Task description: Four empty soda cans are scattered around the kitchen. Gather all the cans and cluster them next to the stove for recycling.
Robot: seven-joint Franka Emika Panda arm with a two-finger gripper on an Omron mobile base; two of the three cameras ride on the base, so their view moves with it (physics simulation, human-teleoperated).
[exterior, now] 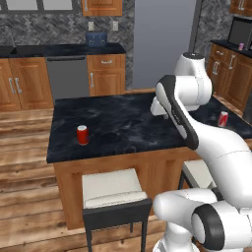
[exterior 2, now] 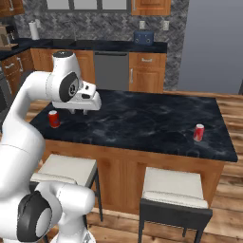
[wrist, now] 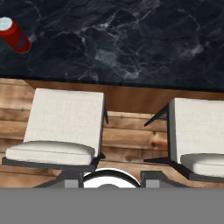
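Observation:
A plain red soda can (exterior: 82, 134) (exterior 2: 54, 118) stands upright near the left front of the black marbled island (exterior: 123, 123); in the hand view it is at the top left (wrist: 15, 36). A red-and-white soda can (exterior: 223, 118) (exterior 2: 199, 132) stands near the island's right end. Beside the microwave on the far right counter is a pale pink can (exterior: 241, 46). My gripper (exterior: 157, 109) (exterior 2: 79, 111) (wrist: 107, 183) hovers above the island's front part, between the two island cans and touching neither. It is open and holds nothing. The stove is out of view.
Two white-cushioned stools (exterior: 113, 189) (exterior 2: 173, 190) stand against the island's near side, below the gripper. A dishwasher (exterior: 67, 76), wooden cabinets and a blue toaster (exterior: 96, 38) line the back wall. The grey fridge (exterior: 165, 42) stands at the back right.

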